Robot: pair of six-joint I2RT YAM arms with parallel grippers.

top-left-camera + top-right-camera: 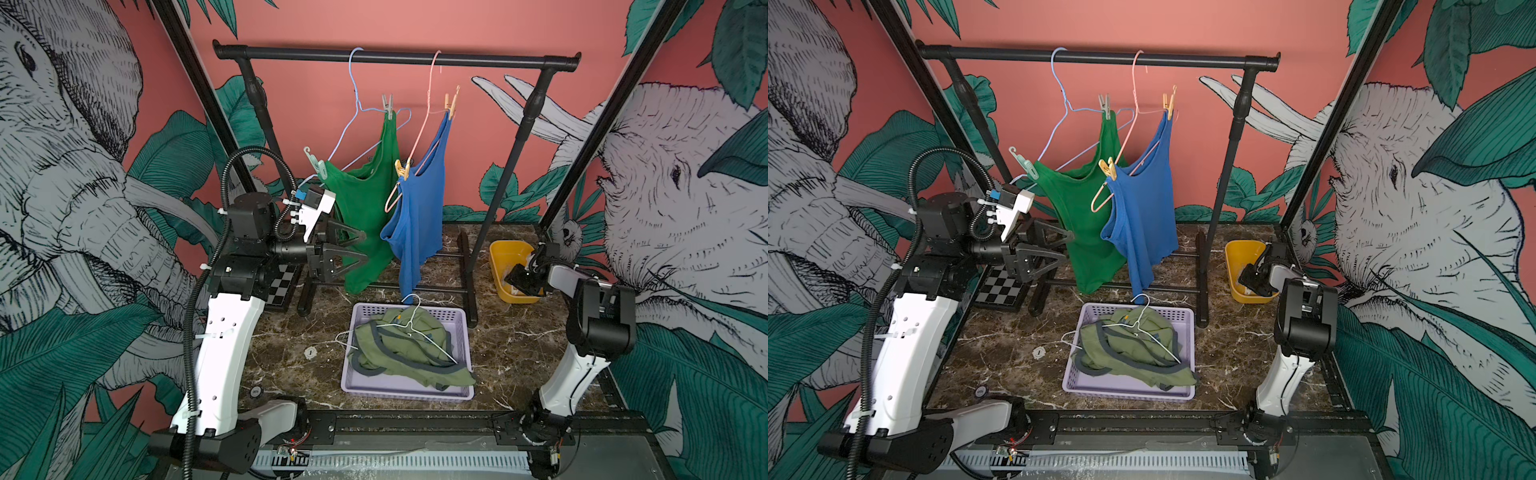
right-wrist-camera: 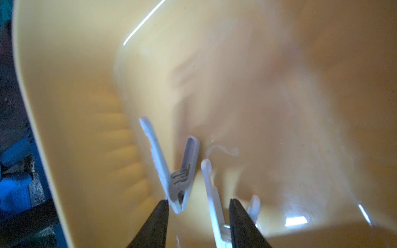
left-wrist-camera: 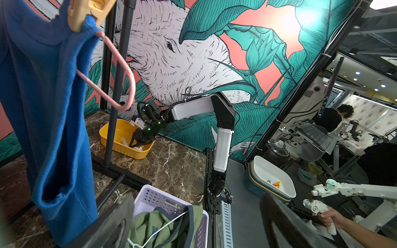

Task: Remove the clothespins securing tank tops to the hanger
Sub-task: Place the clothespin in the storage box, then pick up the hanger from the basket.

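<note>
On the rail hang a green tank top (image 1: 365, 216) and a blue tank top (image 1: 415, 220). A grey clothespin (image 1: 388, 106) and a mint one (image 1: 316, 162) pin the green top. Two yellow-orange clothespins (image 1: 451, 104) (image 1: 402, 168) pin the blue top. The olive tank top (image 1: 407, 349) lies in a basket with a white hanger. My left gripper (image 1: 361, 248) is open beside the green top. My right gripper (image 2: 198, 200) is open inside the yellow bin (image 1: 503, 249). A pale grey clothespin (image 2: 176, 171) rests against one fingertip, and a white clothespin (image 2: 212, 193) lies between the jaws, unclamped.
The black clothes rack (image 1: 395, 56) stands at the back of the marble table, its base bars reaching forward. A lavender basket (image 1: 361, 311) sits at centre front. A checkerboard (image 1: 284, 286) lies under the left arm. Black frame posts rise on both sides.
</note>
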